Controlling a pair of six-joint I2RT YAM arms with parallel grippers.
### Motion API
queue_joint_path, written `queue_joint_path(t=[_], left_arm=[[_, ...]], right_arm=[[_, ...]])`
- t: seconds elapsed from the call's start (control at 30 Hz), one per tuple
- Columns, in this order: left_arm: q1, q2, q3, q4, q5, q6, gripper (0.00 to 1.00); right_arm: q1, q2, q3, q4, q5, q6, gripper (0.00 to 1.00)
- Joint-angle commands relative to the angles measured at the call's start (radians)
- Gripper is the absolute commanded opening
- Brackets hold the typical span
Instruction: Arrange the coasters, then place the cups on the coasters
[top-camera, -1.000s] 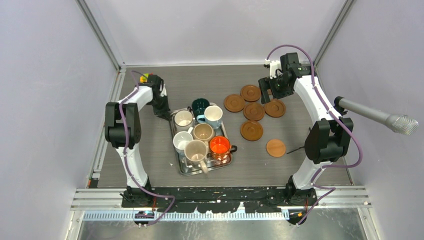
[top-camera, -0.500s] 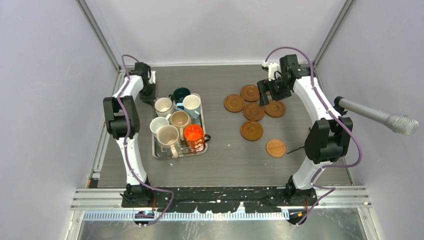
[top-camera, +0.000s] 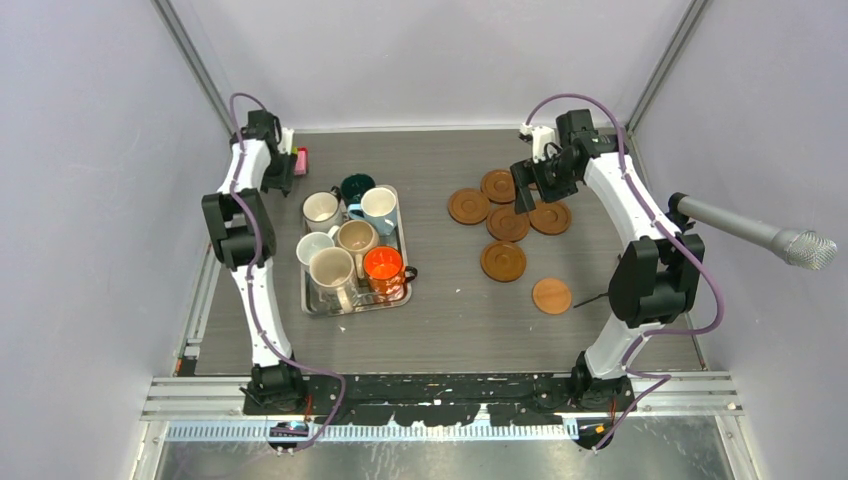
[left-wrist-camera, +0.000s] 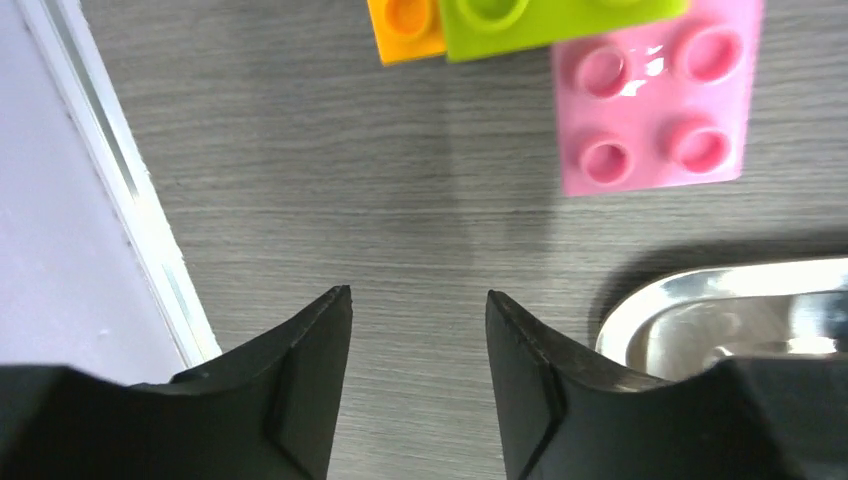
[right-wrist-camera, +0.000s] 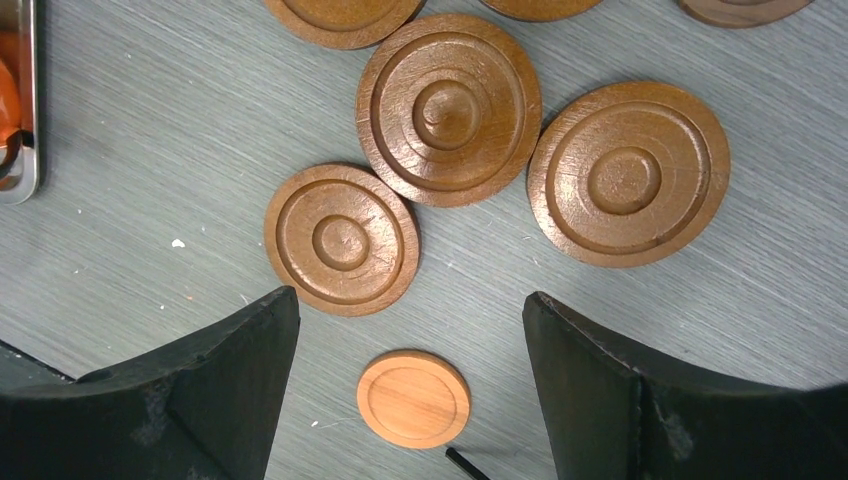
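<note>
Fingers open & empty, L fingers (left-wrist-camera: 325, 345) and R fingers (right-wrist-camera: 250, 350); orange cup (top-camera: 382, 265) handle pts right.

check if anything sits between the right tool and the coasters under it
Nothing visible does. The right tool hangs open above the coasters, with only bare table between the discs. The tray of cups lies off to the side, clear of them.

**Wood, steel and plastic around the fingers**

Ahead of the right gripper (right-wrist-camera: 410, 297), the dark coasters (right-wrist-camera: 448, 108) are showing turned wood with a soft sheen. The pale coaster (right-wrist-camera: 413, 398) between its fingers (right-wrist-camera: 200, 400) is looking matt. Beside the left gripper (left-wrist-camera: 418, 300), the tray (left-wrist-camera: 680, 290) is gleaming like polished metal. Ahead of that gripper, the pink brick (left-wrist-camera: 655, 95) is shining as glossy plastic. The table (left-wrist-camera: 300, 200) is showing matt grey grain.
</note>
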Motion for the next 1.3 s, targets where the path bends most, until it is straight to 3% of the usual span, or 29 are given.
queue_joint_path(t=[0.0,0.17,0.3,0.57,0.83,1.27], left_arm=[[0.006,-0.078,0.106,-0.065,0.058,0.033,0.59],[0.003,-0.152,0.242,-0.125,0.216,0.053,0.89],[-0.047,-0.213,0.286,-0.149,0.339,0.064,0.97],[-0.316,-0.321,0.142,-0.075,0.367,0.086,0.97],[-0.545,-0.279,0.118,-0.036,0.362,0.077,0.97],[-0.594,-0.222,0.134,-0.023,0.341,0.022,0.95]], right_arm=[[0.019,0.022,0.033,0.036,0.043,-0.010,0.87],[0.024,0.101,0.094,0.109,0.092,0.027,0.86],[0.041,0.196,0.177,0.161,0.161,0.044,0.86],[0.044,0.365,0.325,0.181,0.186,0.070,0.82],[0.040,0.473,0.395,0.240,0.281,0.080,0.79],[-0.031,0.624,0.545,0.261,0.269,0.166,0.66]])
